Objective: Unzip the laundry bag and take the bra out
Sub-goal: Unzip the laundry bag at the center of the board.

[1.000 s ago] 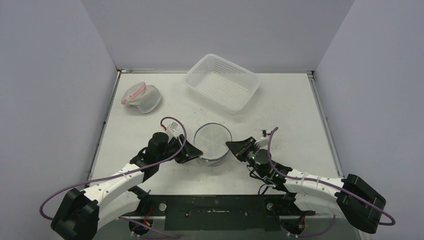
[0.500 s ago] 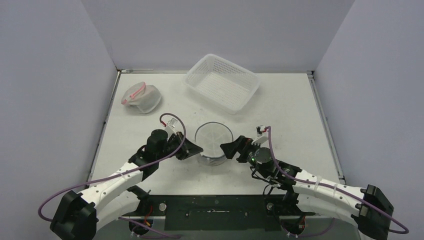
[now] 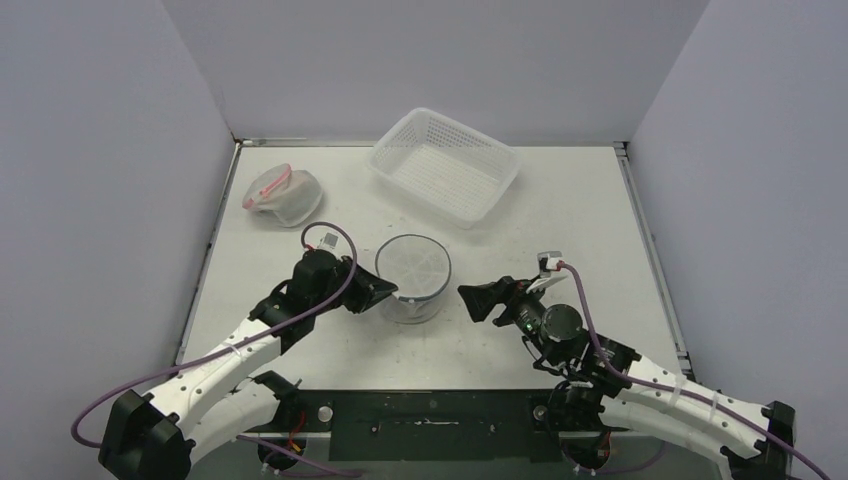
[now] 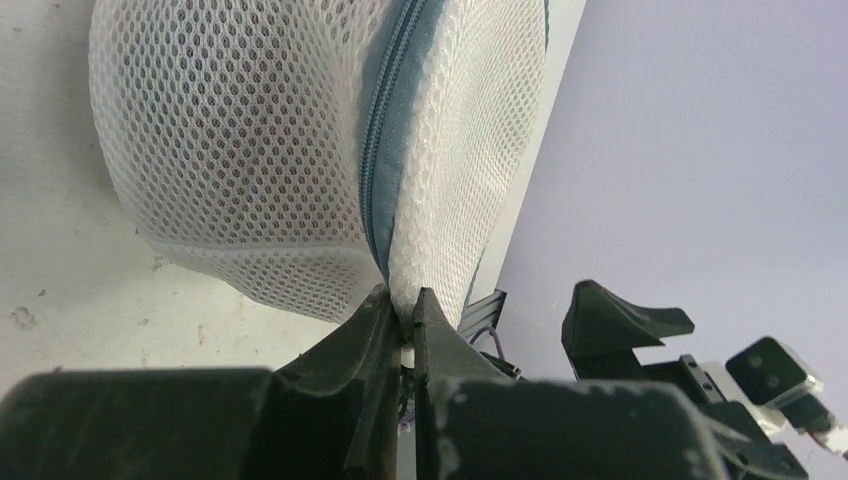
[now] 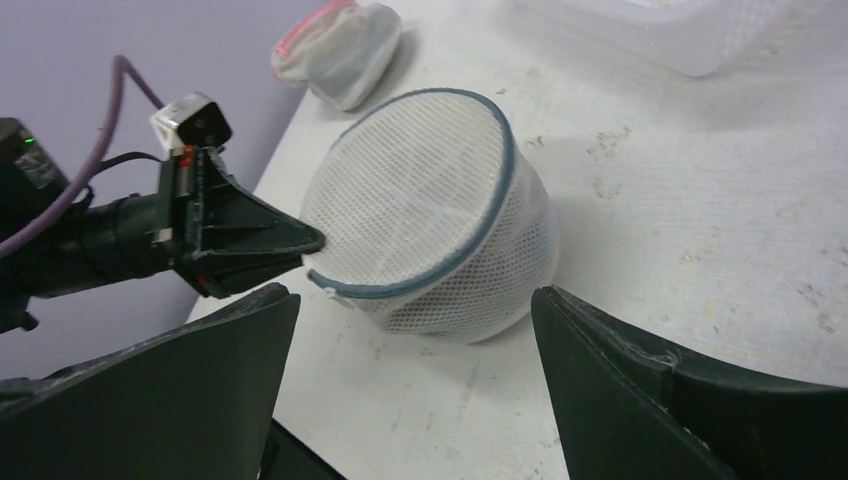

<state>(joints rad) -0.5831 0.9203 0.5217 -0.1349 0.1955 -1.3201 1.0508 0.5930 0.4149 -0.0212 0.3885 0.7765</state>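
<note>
The laundry bag [image 3: 413,276] is a round white mesh drum standing on the tabletop [image 3: 575,215] near the middle, a little to the left, with its flat face tipped up. Its grey zipper [image 4: 383,140] follows the rim; in the left wrist view it runs straight away from the fingers, so a pull along that seam line is what I judge the opening needs. The bra cannot be made out through the mesh.

The left gripper [image 3: 388,292] touches the bag's left near edge, its jaws pressed together on the mesh right at the zipper's near end. Whether the pull tab itself lies between them is too hidden to tell.

The right gripper [image 3: 472,303] stands to the right of the bag, near but apart from it, jaws spread wide and holding nothing, facing the bag's side. It looks set to go for the zipper's near end while the left arm holds the bag steady.

Further off, a white basket [image 3: 445,165] sits at the far side, and a small pink-trimmed pouch [image 3: 283,195] at the far left.
</note>
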